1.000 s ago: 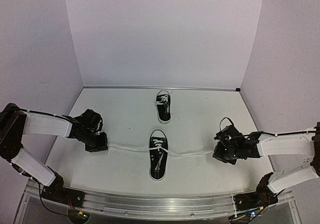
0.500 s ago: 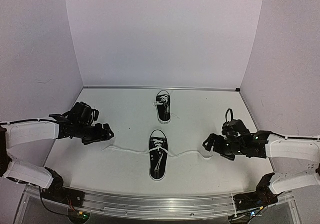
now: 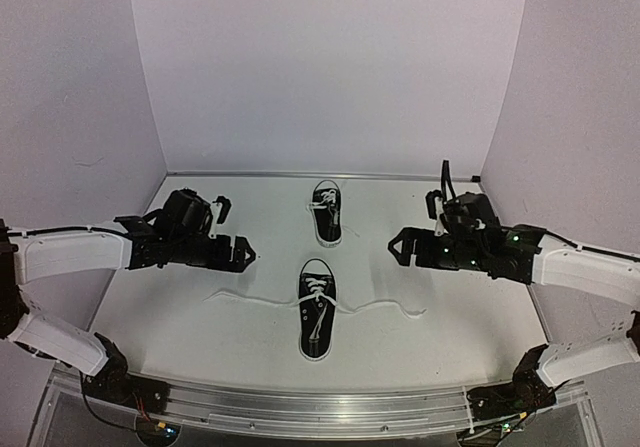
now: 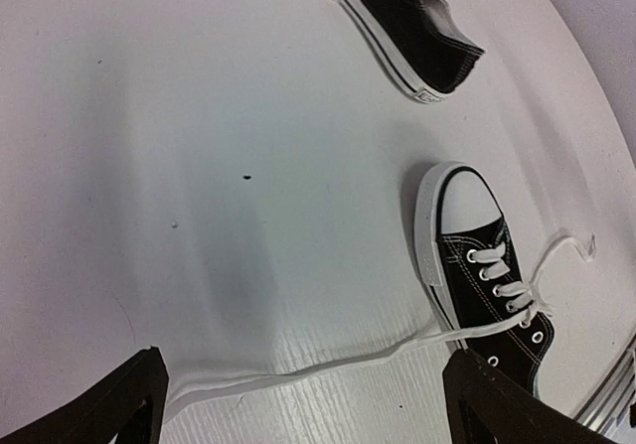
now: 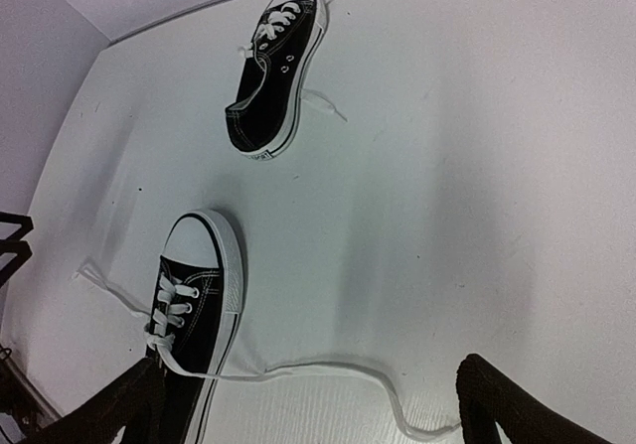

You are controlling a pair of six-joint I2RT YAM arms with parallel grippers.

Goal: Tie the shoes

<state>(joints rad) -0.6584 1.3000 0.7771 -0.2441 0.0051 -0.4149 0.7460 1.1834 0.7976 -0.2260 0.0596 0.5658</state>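
Two black sneakers with white laces lie on the white table. The near shoe (image 3: pixel 316 312) has its laces undone. One lace (image 3: pixel 250 298) runs out to the left and the other lace (image 3: pixel 385 308) to the right. The far shoe (image 3: pixel 327 210) lies behind it. My left gripper (image 3: pixel 245 254) hovers open and empty left of the near shoe (image 4: pixel 487 275), above the left lace (image 4: pixel 328 365). My right gripper (image 3: pixel 397 248) hovers open and empty to the right of the near shoe (image 5: pixel 194 315), above the right lace (image 5: pixel 328 370). The far shoe shows in both wrist views (image 4: pixel 412 22) (image 5: pixel 273 67).
White walls enclose the table (image 3: pixel 200 317) at the back and both sides. A metal rail (image 3: pixel 320 407) runs along the near edge. A loose lace end (image 5: pixel 323 106) lies beside the far shoe.
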